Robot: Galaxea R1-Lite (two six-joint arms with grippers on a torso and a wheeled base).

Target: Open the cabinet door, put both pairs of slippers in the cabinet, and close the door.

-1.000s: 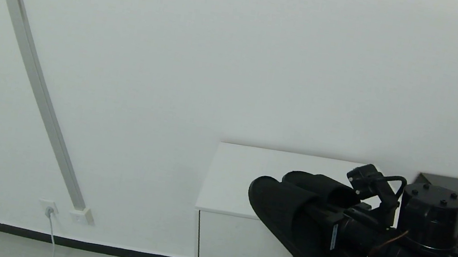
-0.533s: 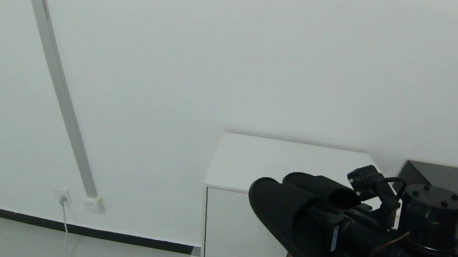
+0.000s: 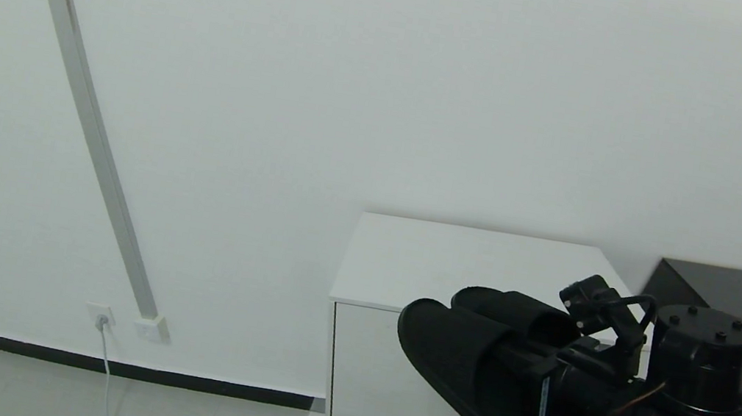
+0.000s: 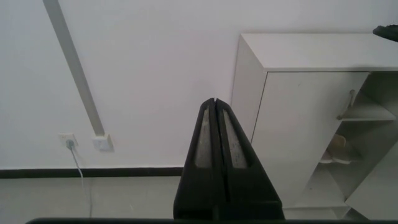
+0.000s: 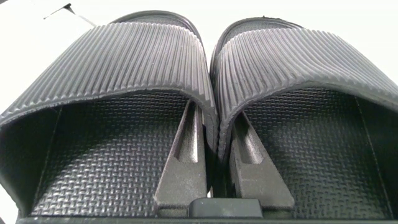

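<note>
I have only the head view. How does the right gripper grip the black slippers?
Observer: In the right wrist view the right gripper has one finger inside each of the black slippers, pinching their inner walls together.
Operator: Is the cabinet open?
Observer: Yes; the left wrist view shows shelves inside the cabinet.
Operator: And the left gripper?
Observer: The left gripper is shut and holds nothing.
</note>
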